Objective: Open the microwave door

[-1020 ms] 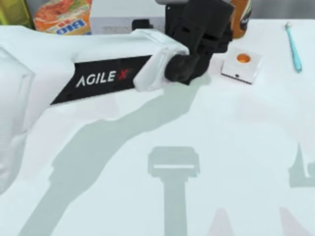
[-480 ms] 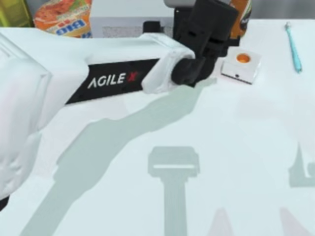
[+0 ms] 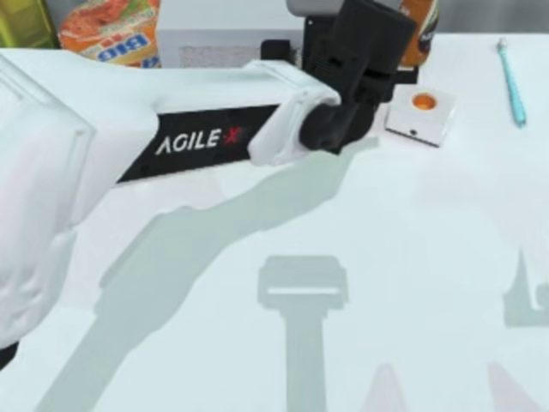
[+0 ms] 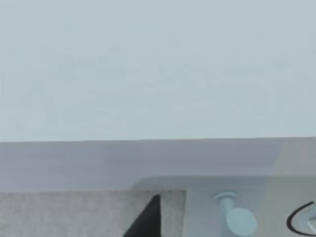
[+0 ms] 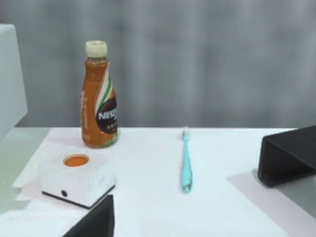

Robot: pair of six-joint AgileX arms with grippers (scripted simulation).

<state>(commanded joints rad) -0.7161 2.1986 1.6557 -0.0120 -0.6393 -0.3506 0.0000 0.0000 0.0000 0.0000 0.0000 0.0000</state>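
Observation:
The white microwave point(image 3: 225, 17) stands at the table's far edge, left of centre. The grey mesh of the microwave door point(image 3: 219, 50) shows above my left arm. My left gripper point(image 3: 343, 51) is pressed up close to the microwave's front, at the right end of the door, and its black body hides the contact. In the left wrist view the microwave's white casing point(image 4: 158, 74) fills most of the picture, with the mesh window point(image 4: 69, 215), a dark gripper tip point(image 4: 148, 222) and a pale round-ended peg point(image 4: 237, 219) below it. My right gripper point(image 5: 158, 234) is parked off to the right, open and empty.
A small white cube with an orange hole point(image 3: 420, 116) sits just right of the left wrist. A brown bottle point(image 3: 420, 30) stands behind it and a blue toothbrush point(image 3: 512, 77) lies farther right. An orange noodle cup point(image 3: 111, 30) is left of the microwave. A black box point(image 5: 289, 153) shows at the right.
My left arm has slid to the right and a little back from the microwave's front. Most of that shift came in the first half second. The other objects have not moved.

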